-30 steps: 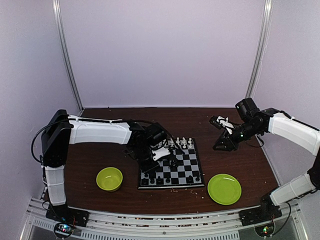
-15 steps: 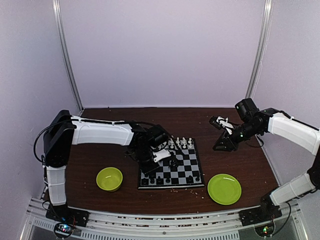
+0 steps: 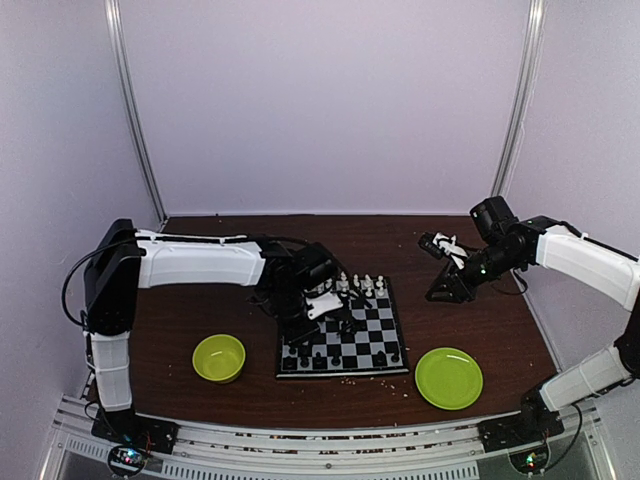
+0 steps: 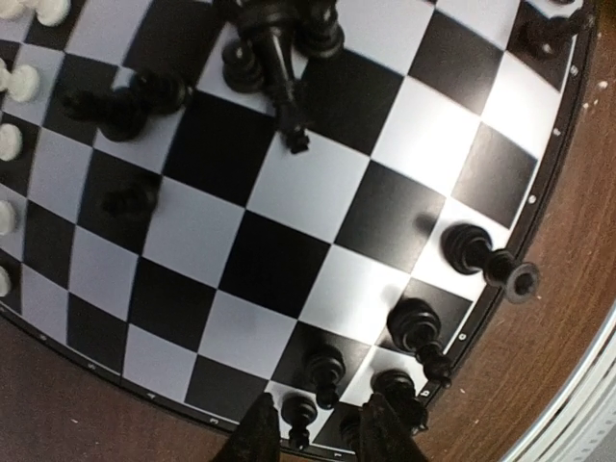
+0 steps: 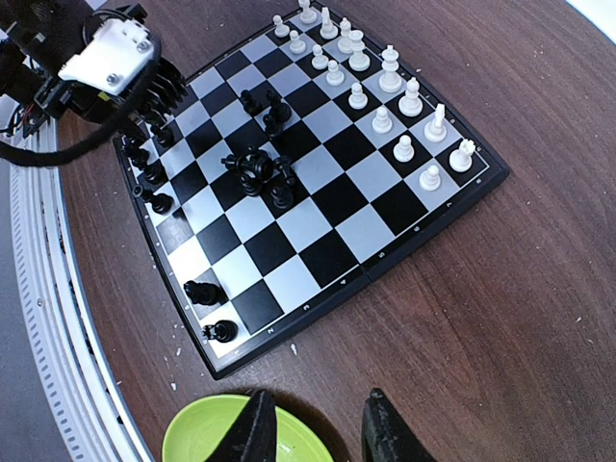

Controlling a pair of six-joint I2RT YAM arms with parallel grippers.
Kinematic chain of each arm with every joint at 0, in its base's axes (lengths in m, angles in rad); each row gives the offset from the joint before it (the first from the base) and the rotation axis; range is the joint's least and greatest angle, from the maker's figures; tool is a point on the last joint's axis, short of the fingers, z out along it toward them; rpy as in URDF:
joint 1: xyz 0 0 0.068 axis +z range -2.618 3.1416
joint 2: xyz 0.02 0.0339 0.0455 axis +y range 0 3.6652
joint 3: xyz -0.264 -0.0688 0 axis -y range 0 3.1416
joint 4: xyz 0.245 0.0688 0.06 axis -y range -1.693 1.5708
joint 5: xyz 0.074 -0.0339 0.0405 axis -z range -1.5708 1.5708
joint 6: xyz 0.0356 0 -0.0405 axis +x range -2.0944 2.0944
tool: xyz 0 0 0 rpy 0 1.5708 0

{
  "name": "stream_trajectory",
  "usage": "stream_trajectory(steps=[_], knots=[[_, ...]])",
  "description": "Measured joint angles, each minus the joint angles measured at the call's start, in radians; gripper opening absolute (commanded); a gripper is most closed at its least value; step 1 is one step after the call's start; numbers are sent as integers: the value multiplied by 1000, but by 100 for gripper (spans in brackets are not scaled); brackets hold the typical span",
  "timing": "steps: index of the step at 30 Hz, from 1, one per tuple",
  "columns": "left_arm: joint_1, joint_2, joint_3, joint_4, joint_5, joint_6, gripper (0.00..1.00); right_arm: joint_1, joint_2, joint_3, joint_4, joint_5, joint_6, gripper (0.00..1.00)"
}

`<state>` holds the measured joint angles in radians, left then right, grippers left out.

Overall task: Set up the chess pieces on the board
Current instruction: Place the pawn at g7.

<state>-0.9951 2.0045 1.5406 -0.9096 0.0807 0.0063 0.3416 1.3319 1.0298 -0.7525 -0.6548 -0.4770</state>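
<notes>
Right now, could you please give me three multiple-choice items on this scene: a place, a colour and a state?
1. Where do the white pieces stand? A) green bowl B) the board, far edge C) green plate
2. The pieces heaped mid-board are: A) white B) red C) black
3. The right gripper is: A) open, empty B) shut on a pawn C) shut on the green plate
Answers: 1 B, they line that edge; 2 C, all are dark; 3 A, fingers apart, nothing between.

Probably a lab: white-walled booth [image 3: 320, 100] on aluminium rails [image 3: 300, 442].
</notes>
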Motion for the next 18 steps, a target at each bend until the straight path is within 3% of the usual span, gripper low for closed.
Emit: stream_trajectory(steps=[9,18], knots=[[11,-45,115,24,-75,-24,34,0,0,5,-8,0,-8,30],[59,80,188,80,-89,-45,36,0,0,11,-12,0,-13,30]])
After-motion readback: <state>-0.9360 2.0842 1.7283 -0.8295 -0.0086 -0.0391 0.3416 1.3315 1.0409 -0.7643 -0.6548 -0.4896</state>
